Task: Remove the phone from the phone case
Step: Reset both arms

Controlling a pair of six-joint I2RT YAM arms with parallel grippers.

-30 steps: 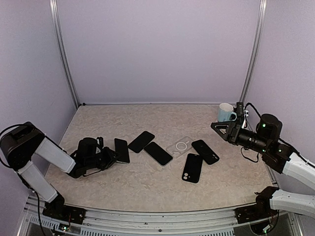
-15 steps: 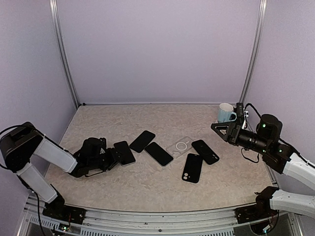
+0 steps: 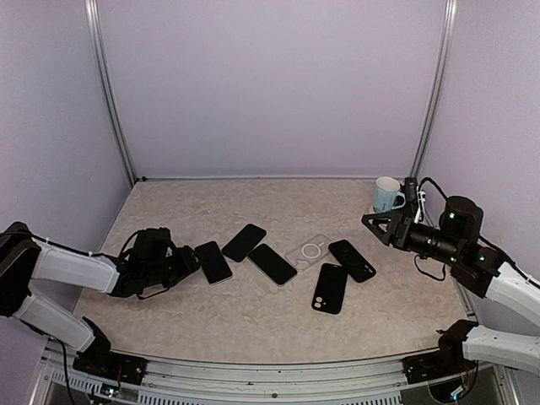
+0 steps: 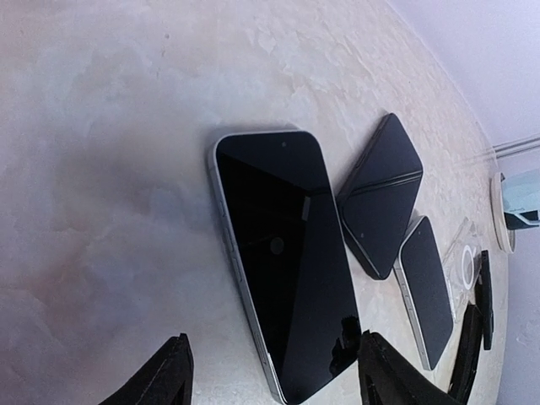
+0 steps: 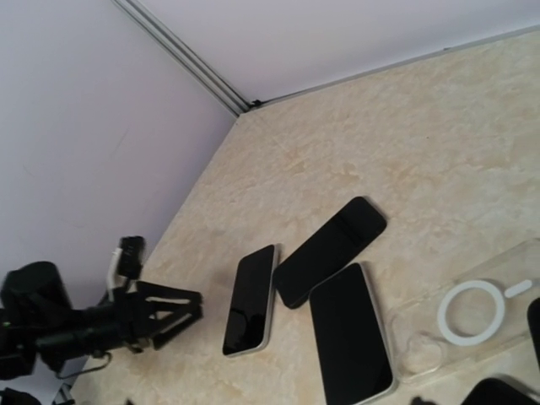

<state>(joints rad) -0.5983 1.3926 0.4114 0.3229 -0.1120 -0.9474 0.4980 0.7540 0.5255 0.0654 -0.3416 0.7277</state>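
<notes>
A silver-edged phone [image 4: 283, 261] lies flat, screen up, on the table, bare of any case; it also shows as the phone [image 3: 213, 261] left of centre. My left gripper [image 4: 274, 384] stands open just short of the phone's near end, one finger on either side and neither touching it. A clear phone case [image 3: 308, 251] with a white ring lies empty mid-table. My right gripper [image 3: 371, 224] hovers open and empty above the table's right side, well away from the phones.
Other dark phones lie around: one [image 3: 243, 242] angled behind the first, one [image 3: 271, 263] beside it, and two black ones [image 3: 352, 260] [image 3: 330, 288] to the right. A pale blue mug [image 3: 387, 193] stands at the back right corner.
My left gripper has opened and let go of the silver-edged phone, which now lies flat. The left gripper has moved only a little. The right arm has hardly moved.
</notes>
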